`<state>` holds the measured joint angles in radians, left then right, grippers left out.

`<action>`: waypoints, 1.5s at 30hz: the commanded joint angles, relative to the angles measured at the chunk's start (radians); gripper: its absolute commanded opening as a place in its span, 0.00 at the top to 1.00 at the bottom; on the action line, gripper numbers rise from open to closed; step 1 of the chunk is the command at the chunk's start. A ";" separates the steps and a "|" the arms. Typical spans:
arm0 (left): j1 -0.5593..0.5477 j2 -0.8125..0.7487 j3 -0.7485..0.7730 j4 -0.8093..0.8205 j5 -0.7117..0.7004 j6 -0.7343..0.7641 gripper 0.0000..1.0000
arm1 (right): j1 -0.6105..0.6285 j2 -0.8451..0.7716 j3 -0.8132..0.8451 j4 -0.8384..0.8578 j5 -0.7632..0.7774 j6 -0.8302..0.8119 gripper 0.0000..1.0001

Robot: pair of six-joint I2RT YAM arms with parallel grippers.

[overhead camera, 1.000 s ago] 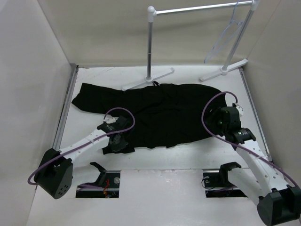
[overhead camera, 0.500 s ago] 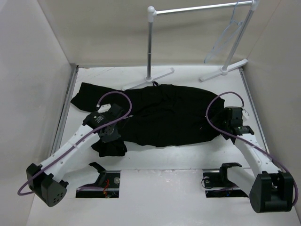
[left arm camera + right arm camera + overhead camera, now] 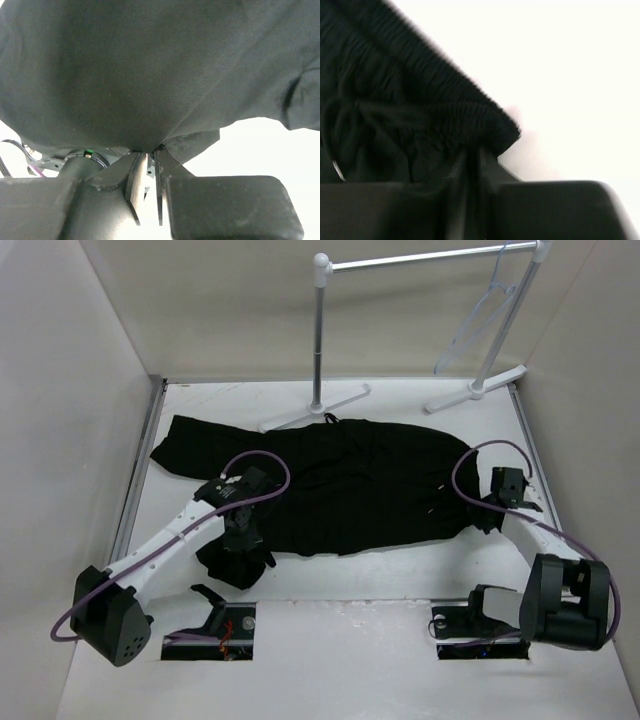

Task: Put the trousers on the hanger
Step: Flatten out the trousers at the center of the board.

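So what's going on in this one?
Two robot arms are working on the black trousers, which lie spread across the table. The left tool is pinched on a fold of fabric at the trousers' near left edge. The right tool is closed on the gathered waistband at the right end. The clear hanger hangs on the white rack at the back, with nothing on it yet.

Robotics test cell. Plain white panels [image 3: 70, 390] enclose a white worktop [image 3: 400, 575]; two cabled robot arms [image 3: 165, 540] stand at its edge.
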<state>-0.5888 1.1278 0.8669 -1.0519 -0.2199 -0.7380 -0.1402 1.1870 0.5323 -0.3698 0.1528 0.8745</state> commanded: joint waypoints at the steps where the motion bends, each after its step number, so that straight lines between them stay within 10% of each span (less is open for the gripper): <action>1: -0.019 0.026 0.060 0.001 0.002 0.080 0.91 | -0.104 0.028 0.072 0.095 -0.004 0.041 0.89; 7: -0.162 0.102 0.090 -0.048 0.033 0.169 0.74 | -0.241 0.112 0.182 0.104 0.071 0.136 0.92; 13: -0.245 0.035 0.064 -0.057 0.074 0.154 0.41 | -0.247 0.070 0.210 0.101 0.076 0.123 0.31; 16: -0.210 -0.026 0.038 -0.095 0.111 0.121 0.40 | -0.195 -0.039 0.164 0.091 0.083 0.116 0.20; 23: -0.150 -0.169 -0.115 -0.100 0.108 -0.218 0.75 | -0.024 -0.254 0.126 0.029 0.094 0.047 0.29; 28: -0.061 -0.459 -0.086 -0.063 -0.143 -0.437 0.63 | 0.167 -0.332 0.103 -0.010 0.082 -0.022 0.70; 31: 0.045 -0.503 -0.054 -0.056 -0.210 -0.449 0.51 | 0.253 -0.371 0.080 -0.035 0.073 -0.054 0.77; 40: 0.560 -0.496 -0.244 0.004 0.203 -0.548 0.35 | 0.394 -0.417 0.034 -0.061 0.027 -0.092 0.40; 45: 0.663 -0.474 -0.330 0.053 0.234 -0.541 0.35 | 0.394 -0.423 0.032 -0.066 0.013 -0.106 0.28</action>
<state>0.0444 0.6407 0.5770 -1.0393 -0.0704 -1.2552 0.2489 0.7773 0.5652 -0.4419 0.1818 0.7887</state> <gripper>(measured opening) 0.648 0.712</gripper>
